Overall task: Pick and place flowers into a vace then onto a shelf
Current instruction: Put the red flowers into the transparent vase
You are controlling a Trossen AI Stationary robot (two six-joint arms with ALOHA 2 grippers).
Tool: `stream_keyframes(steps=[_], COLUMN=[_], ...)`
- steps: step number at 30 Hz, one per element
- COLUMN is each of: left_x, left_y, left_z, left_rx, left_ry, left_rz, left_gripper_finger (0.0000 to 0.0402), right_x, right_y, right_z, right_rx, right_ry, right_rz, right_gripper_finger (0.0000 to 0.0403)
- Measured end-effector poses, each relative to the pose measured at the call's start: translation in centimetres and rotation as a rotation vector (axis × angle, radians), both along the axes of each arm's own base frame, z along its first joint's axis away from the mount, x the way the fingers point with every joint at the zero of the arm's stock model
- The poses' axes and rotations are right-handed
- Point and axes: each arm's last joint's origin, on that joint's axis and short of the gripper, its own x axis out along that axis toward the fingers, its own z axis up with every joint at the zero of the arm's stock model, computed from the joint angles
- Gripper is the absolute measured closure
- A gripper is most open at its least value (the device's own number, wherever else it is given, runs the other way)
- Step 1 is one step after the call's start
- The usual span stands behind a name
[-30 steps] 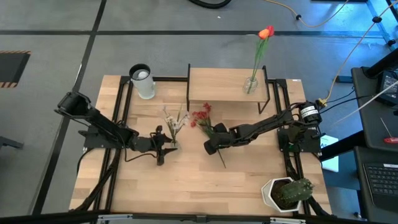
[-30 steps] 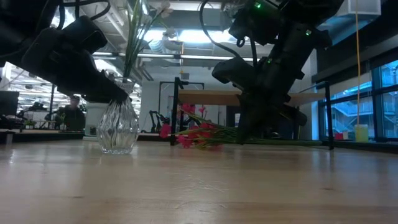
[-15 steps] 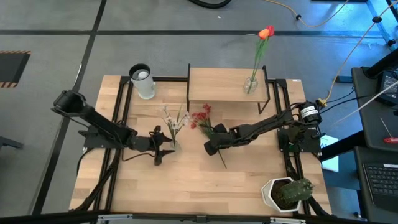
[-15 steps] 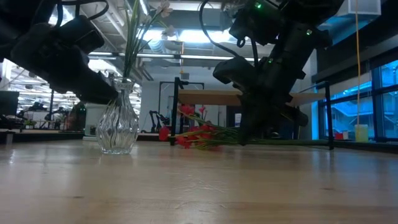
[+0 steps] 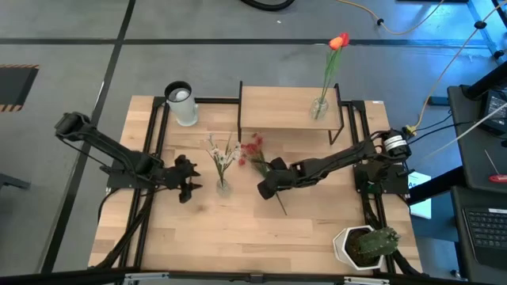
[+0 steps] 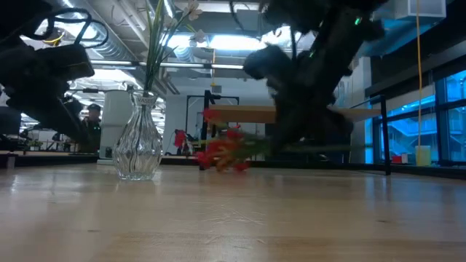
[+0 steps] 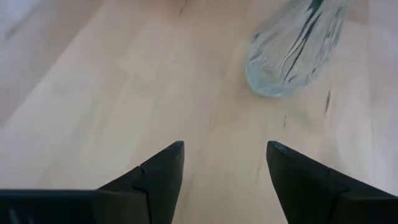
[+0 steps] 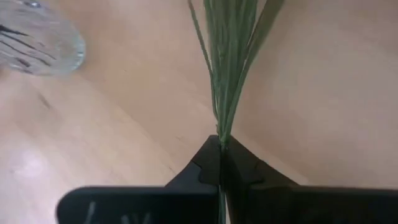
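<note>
Clear ribbed glass vase at centre holds white sprigs; red blossoms on green stems beside it; black grippers.

I see even overhead light on the counter; my low view is backlit by bright ceiling lamps, arms silhouetted, the red flowers motion-blurred. Wrist views look soft.

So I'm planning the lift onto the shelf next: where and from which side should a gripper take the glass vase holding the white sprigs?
Grip the glass vase at its narrow neck, just under the flared lip. The ribbed belly below looks too wide and slippery. Come in level from the left gripper's side; it is open and apart from the vase, while the right gripper holds the red flowers on the other side. Stay below the white sprigs.
</note>
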Motion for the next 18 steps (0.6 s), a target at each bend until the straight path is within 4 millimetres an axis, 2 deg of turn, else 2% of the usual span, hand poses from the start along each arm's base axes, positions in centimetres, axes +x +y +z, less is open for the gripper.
stream_keyframes(steps=[3, 10, 18], left_x=[-0.4, -0.5, -0.4], left_y=[0.1, 0.1, 0.1], left_z=[0.2, 0.5, 0.5], left_rx=[-0.05, -0.03, -0.031], left_ry=[-0.002, -0.025, -0.032], left_rz=[0.021, -0.009, -0.009], left_gripper_finger=[0.0185, 0.0187, 0.019], right_x=[-0.9, -3.2, -8.1], right_y=[1.0, 3.2, 3.9], right_z=[2.0, 8.3, 14.7], right_rx=[-0.075, -0.103, -0.299], right_ry=[0.036, -0.074, -0.241], right_rz=[-0.038, -0.08, -0.215], right_gripper_finger=[0.04, 0.0401, 0.0401])
